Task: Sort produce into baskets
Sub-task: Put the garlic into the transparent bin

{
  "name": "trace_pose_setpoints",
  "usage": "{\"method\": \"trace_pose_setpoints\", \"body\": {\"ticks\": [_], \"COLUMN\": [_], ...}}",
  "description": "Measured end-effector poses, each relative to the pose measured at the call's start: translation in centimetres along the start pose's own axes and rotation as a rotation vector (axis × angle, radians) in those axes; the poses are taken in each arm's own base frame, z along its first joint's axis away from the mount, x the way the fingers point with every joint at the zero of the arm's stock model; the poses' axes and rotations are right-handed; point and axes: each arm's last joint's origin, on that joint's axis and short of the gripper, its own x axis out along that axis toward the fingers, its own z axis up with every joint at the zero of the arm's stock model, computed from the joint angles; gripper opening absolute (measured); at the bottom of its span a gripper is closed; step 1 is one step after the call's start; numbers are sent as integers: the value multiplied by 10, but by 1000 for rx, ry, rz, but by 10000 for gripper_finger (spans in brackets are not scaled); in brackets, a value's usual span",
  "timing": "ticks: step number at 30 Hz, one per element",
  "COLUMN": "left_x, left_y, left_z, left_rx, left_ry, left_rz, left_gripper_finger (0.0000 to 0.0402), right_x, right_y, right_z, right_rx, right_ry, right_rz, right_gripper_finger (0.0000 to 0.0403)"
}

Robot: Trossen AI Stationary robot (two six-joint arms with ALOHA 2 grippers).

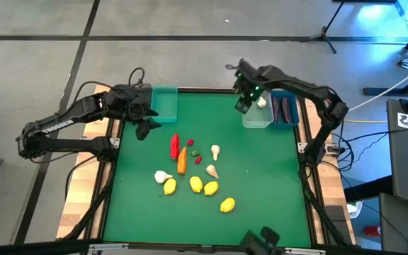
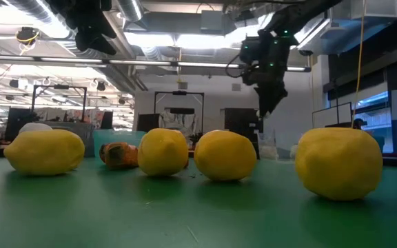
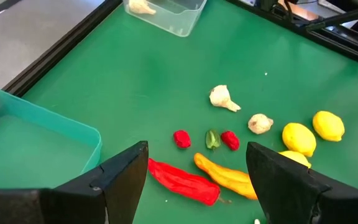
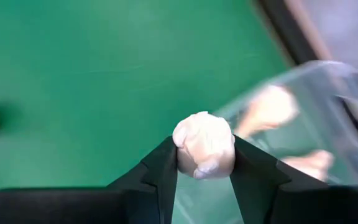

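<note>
From overhead I see my right gripper (image 1: 244, 105) at the clear bin (image 1: 257, 118); only its wrist camera shows it pinching a garlic bulb (image 4: 204, 144) (more bulbs inside). My left gripper (image 3: 194, 180) hangs spread above the red pepper (image 3: 182, 180) on the worktop (image 1: 261, 177).

Toy produce on my green table, with three bins along the far edge.
I hold one white garlic bulb (image 4: 204, 153) over the clear bin (image 1: 256, 117), which has garlic inside; two eggplants (image 1: 282, 109) lie in the blue bin (image 1: 287, 122). The teal bin (image 1: 164, 103) looks unfilled. Mid-table lie the red pepper (image 1: 175, 146), carrot (image 1: 182, 161), small berries (image 1: 196, 156), three more garlic bulbs, and four lemons (image 1: 210, 188) nearest me.
</note>
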Motion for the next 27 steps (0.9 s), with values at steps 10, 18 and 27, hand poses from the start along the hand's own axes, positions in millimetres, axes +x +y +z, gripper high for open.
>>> {"method": "trace_pose_setpoints", "body": {"ticks": [10, 18, 27], "left_x": [0, 0, 0], "left_y": [1, 3, 4], "left_z": [0, 0, 1], "left_rx": [-69, -132, -187], "left_ry": [-8, -19, -36], "left_rz": [45, 91, 123], "left_gripper_finger": [267, 267, 267], "right_x": [5, 24, 24], "right_y": [-53, -62, -67], "right_z": [-16, -27, -29], "right_rx": [166, 181, 126], "right_ry": [20, 26, 34], "right_rz": [-75, -89, -124], "right_gripper_finger": [130, 131, 131]}}
